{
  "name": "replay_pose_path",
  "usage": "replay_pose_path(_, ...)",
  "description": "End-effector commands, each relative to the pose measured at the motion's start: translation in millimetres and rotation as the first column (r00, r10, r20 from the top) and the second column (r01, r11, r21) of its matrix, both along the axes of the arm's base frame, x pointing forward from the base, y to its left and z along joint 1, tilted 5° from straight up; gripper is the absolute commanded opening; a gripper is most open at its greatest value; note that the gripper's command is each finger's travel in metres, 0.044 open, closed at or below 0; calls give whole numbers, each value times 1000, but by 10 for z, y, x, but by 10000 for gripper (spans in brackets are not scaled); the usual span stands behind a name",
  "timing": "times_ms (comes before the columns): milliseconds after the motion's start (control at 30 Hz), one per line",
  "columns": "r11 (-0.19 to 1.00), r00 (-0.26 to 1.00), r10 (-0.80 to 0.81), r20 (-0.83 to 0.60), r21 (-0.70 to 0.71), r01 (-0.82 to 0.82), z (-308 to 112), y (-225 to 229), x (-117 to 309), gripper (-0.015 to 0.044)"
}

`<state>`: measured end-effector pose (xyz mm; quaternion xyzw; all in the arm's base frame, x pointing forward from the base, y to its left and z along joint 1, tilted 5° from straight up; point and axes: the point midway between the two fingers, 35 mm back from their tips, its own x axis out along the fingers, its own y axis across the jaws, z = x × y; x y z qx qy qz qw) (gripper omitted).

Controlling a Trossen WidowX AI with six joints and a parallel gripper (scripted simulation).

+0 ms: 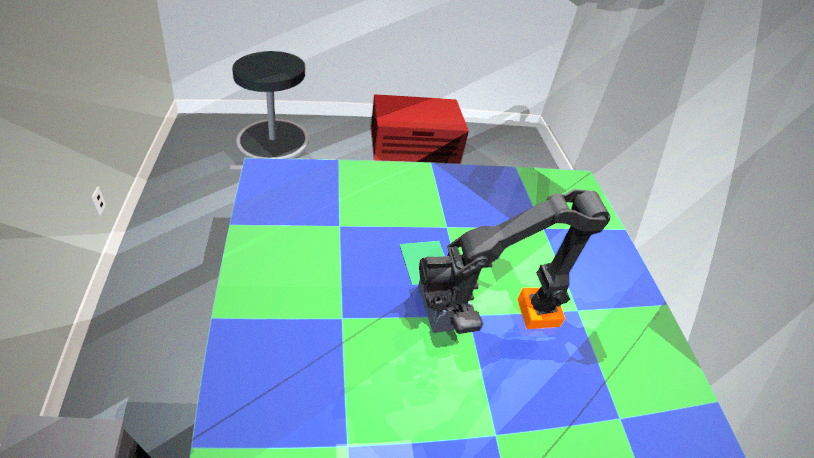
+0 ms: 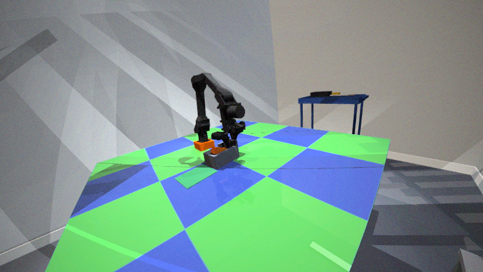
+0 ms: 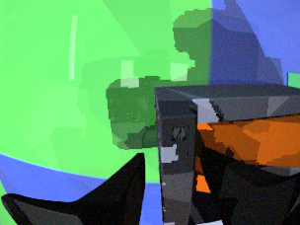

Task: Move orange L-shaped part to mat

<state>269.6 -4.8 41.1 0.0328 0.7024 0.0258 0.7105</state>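
Note:
The orange L-shaped part (image 2: 218, 150) (image 3: 242, 140) is in the grey tray (image 2: 221, 160) (image 3: 175, 194). Its end nearer the mat looks tipped up above the rim in the exterior view. My gripper (image 3: 173, 156) is partly open and holds nothing. It is low at the tray's far end, by the L-shaped end. In the wrist view the tray's end wall shows between the fingers, with the right fingertip over the part. Contact there is hidden. In the top view the arm hides the part. The green mat (image 1: 420, 259) (image 2: 196, 177) (image 3: 294, 79) lies beside the tray.
The arm's orange base (image 1: 540, 322) (image 2: 202, 146) stands close to the tray. The table top (image 1: 278, 273) (image 2: 304, 209) is checkered blue and green. A stool (image 1: 268, 69), a red cabinet (image 1: 421, 119) and a blue side table (image 2: 337, 100) stand beyond it.

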Motion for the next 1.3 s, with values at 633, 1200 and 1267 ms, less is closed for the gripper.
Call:
replay_pose_path(633,1000,1000,3,-1,3,-3,-120,21,-8,180)
replay_pose_path(1200,1000,1000,-4,-3,-4,4,578,-9,26,180)
replay_pose_path(1267,1000,1000,-4,-3,-5,4,859,-65,-4,180)
